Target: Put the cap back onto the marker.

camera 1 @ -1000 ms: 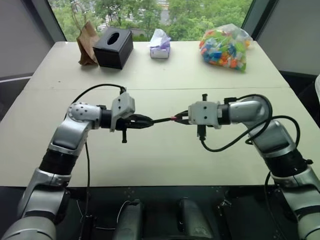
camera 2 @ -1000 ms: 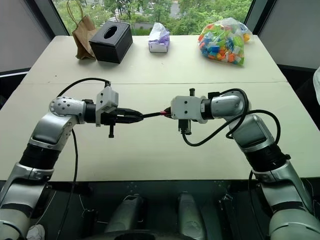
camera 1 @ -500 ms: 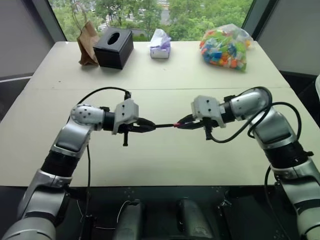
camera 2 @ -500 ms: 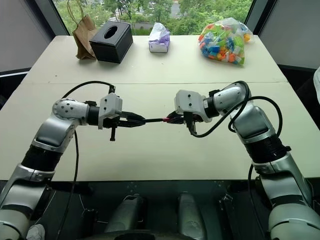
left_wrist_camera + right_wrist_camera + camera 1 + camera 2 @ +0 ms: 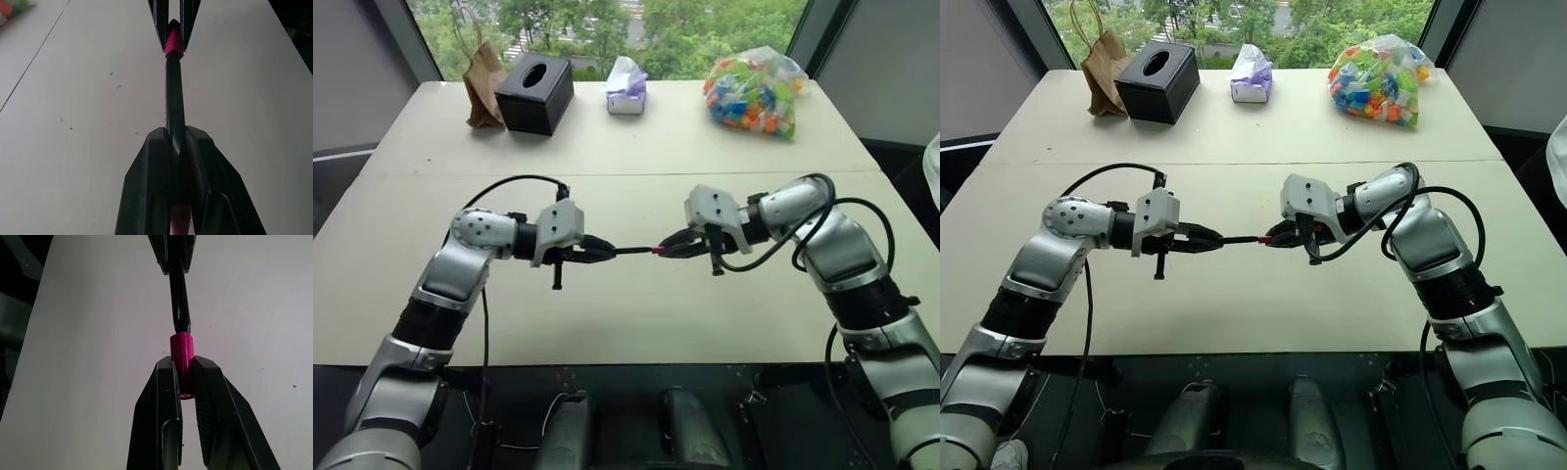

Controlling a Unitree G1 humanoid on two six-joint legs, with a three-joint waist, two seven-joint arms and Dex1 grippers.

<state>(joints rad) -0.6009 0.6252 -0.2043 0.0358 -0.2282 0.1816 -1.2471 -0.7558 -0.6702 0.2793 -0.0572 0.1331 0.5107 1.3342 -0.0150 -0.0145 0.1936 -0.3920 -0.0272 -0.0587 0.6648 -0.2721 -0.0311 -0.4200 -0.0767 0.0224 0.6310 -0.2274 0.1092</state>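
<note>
Gripping the slim black marker (image 5: 173,98), left jaws face right jaws clamped on the glossy pink cylindrical cap (image 5: 182,357).

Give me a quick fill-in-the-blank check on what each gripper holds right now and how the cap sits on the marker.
1. The left gripper is shut on the black ____.
2. The right gripper is shut on the red-pink ____.
3. The cap sits over the end of the marker, both held in the air above the ____.
4. At the table's far edge, the bag of colourful pieces lies on the robot's ____ side.

Missing words: marker; cap; table; right
</note>
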